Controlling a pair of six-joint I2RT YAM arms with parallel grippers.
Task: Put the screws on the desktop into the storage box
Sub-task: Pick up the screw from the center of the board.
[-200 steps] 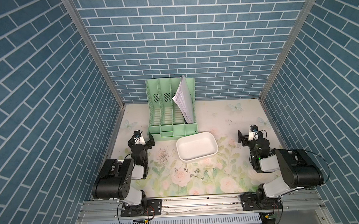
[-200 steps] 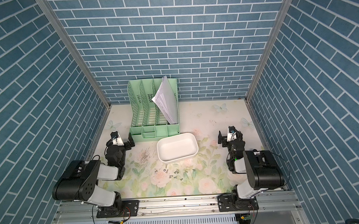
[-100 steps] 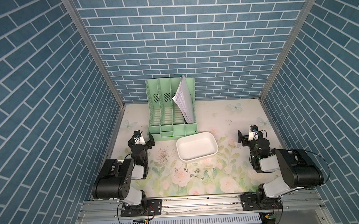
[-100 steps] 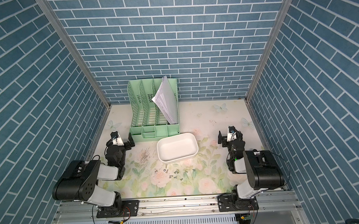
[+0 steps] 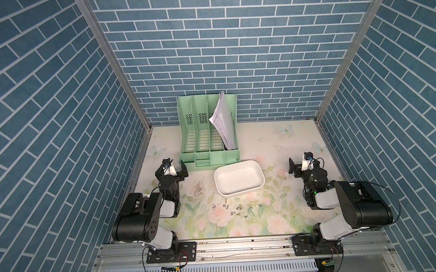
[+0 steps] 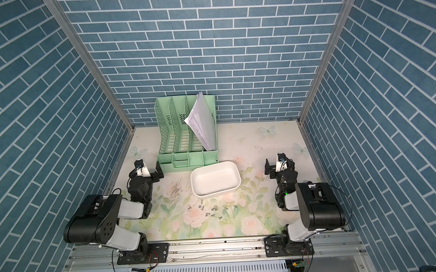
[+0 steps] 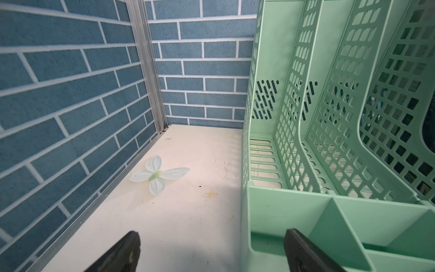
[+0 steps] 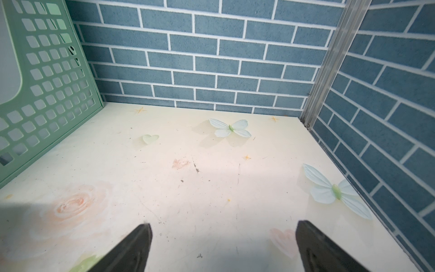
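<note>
Several tiny dark screws [image 5: 236, 209] [image 6: 211, 210] lie scattered on the floral desktop [image 5: 262, 144] [image 6: 247, 145], just in front of the storage box. The white storage box [image 5: 243, 191] [image 6: 215, 193] stands mid-table with nothing visible inside. My left gripper [image 5: 171, 172] [image 6: 145, 174] [image 7: 211, 237] rests open at the left, beside the organiser's front corner, well away from the screws. My right gripper [image 5: 305, 167] [image 6: 280, 168] [image 8: 222, 226] rests open at the right over bare desktop. Neither wrist view shows the screws or the box.
A mint-green file organiser [image 5: 208, 142] [image 6: 187, 143] [image 7: 306, 164] [image 8: 42, 82] holding white papers [image 5: 224, 121] stands at the back, behind the box. A patch of dark scratch marks [image 5: 199, 189] lies left of the box. Blue brick walls enclose three sides.
</note>
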